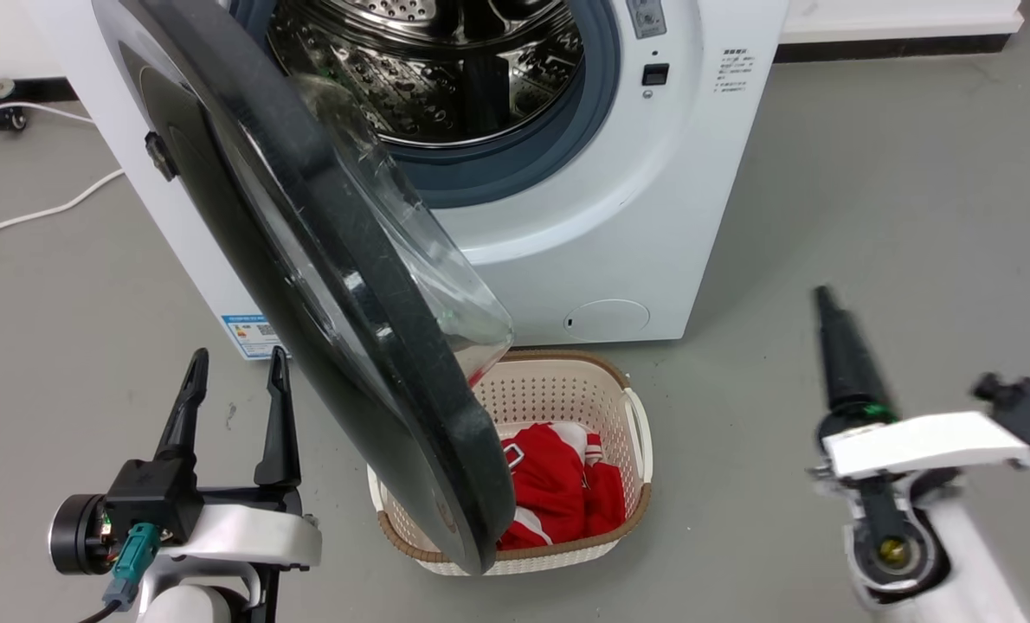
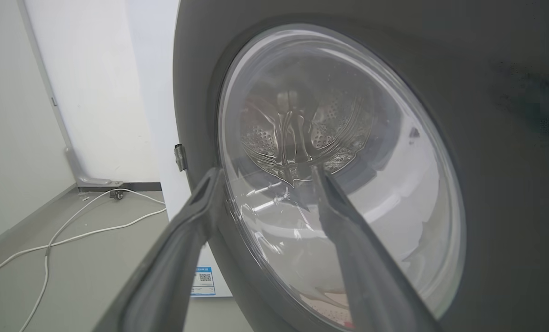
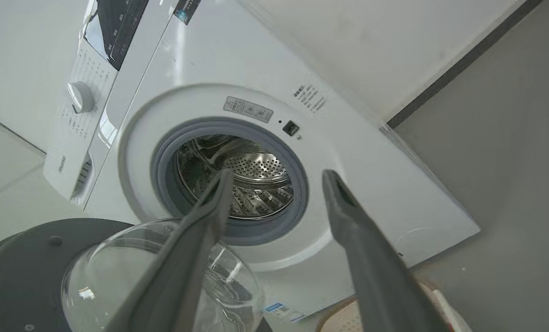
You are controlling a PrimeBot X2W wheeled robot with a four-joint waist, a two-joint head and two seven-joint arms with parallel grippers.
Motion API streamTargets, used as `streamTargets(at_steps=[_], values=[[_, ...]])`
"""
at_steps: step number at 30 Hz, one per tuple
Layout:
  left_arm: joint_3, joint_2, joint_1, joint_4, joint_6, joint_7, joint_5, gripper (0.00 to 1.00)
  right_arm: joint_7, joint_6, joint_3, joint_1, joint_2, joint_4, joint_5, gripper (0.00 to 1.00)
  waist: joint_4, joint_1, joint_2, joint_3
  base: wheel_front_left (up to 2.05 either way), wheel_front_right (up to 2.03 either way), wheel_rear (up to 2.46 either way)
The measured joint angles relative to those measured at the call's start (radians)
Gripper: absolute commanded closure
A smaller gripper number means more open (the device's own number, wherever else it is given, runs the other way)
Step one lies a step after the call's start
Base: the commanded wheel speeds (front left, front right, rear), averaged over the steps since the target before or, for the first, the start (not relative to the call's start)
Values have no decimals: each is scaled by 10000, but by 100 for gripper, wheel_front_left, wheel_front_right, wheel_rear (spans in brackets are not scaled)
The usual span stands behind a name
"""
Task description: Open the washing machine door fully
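Grey floor (image 1: pixel 870 173) w/ a white cable (image 1: pixel 39 212) at upper left. Lower left, my left gripper (image 1: pixel 238 355) is spread and empty, facing the outer side of the washing machine door (image 1: pixel 325 260); contact unclear. Door hangs abt half open at centre-left, hinged on the washing machine (image 1: pixel 619 216) up top. Under its edge sits a basket (image 1: pixel 567 389) w/ red cloth (image 1: pixel 558 493). Lower right, right gripper (image 3: pixel 277 175) is spread too, empty, well away from the door's inner side.

Looked like a laundry corner. A washer (image 1: pixel 653 216) sat on bare grey floor (image 1: pixel 870 216), a basket (image 1: pixel 637 415) of clothes (image 1: pixel 558 484) by it.
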Motion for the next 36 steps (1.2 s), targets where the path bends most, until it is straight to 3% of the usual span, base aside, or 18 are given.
streamTargets(at_steps=[5, 9, 12, 15, 20, 36], values=[[0, -4, 85, -10, 58, 0, 15, 0, -35, 2, -1962, 561, 499, -915, -4286, 0, -19, 0, 0, -118, 0, 0, 0], [-17, -4, 149, -12, 69, -2, 15, 0, -35, 15, -2646, 1178, 857, -2278, -7881, 0, 2, 1, 0, -184, 0, 0, 0], [-46, -4, 161, -6, 71, 0, 15, 0, -36, 15, -2815, 1627, 920, -3164, -9731, 0, 41, 0, 0, -236, 0, 0, 0], [-75, -4, 163, -8, 71, 0, 15, 0, -36, 15, -2683, 2028, 928, -3745, -10725, 0, 76, 0, 0, -257, 0, 0, 0], [-107, -4, 168, -8, 71, 0, 27, 0, -36, 17, -2550, 2592, 941, -3981, -11614, 0, 124, 0, 0, -310, 0, 0, 0], [-334, -6, 359, 0, 182, 0, -46, 0, -36, 17, -2719, 3014, 945, -3101, -11240, 0, 261, 1, 0, -448, 0, 0, 0]])
